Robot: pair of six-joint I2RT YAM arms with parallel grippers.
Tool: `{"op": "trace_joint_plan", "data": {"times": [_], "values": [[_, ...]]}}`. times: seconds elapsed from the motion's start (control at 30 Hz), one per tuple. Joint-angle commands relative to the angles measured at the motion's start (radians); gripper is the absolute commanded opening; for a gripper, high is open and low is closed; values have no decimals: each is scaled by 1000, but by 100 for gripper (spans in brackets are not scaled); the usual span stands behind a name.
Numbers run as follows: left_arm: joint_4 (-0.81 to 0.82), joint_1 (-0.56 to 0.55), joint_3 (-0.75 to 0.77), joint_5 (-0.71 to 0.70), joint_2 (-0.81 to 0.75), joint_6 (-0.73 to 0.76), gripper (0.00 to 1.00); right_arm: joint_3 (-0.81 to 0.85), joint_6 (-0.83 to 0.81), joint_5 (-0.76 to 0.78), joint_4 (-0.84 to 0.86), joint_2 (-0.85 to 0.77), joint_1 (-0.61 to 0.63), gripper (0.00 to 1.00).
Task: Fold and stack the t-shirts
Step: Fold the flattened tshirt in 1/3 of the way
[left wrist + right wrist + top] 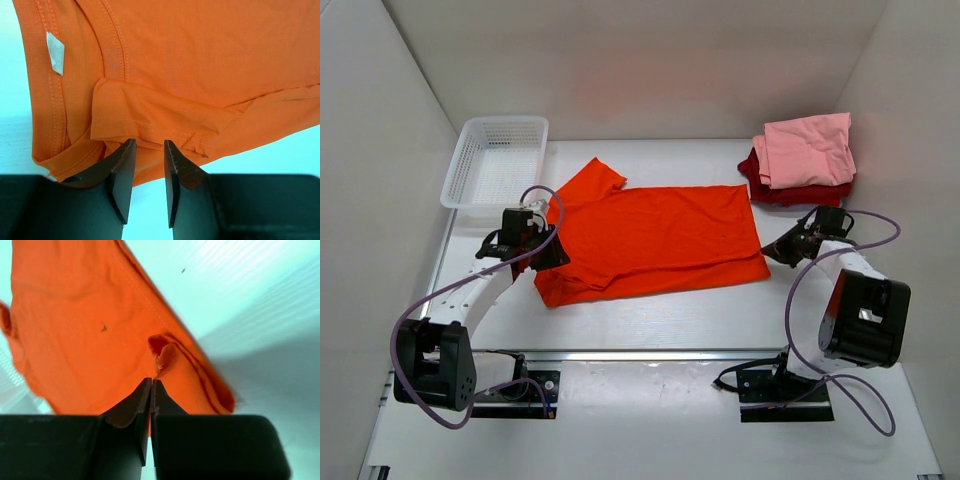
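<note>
The bright orange t-shirt (660, 235) lies spread flat mid-table, collar end to the left. My left gripper (550, 254) is open at its near left sleeve; in the left wrist view the left gripper (150, 145) has its tips just at the folded sleeve edge of the orange t-shirt (200, 65), with a gap between the jaws. My right gripper (773, 250) is at the shirt's near right hem corner; in the right wrist view the right gripper (151, 382) is shut, pinching a raised fold of the orange t-shirt (75, 330). The light pink t-shirt (810, 150) lies folded on the dark red t-shirt (800, 193) at the back right.
A white plastic mesh basket (495, 160) stands at the back left, close to the shirt's far sleeve. White walls enclose the table on three sides. Both arm bases and their cables sit at the near edge.
</note>
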Motion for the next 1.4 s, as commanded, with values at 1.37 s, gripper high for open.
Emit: {"op": "trace_joint_plan", "data": {"times": [1.37], "values": [[-180, -173, 157, -10, 16, 24, 29, 62, -285, 367, -523, -209, 338, 2]]}}
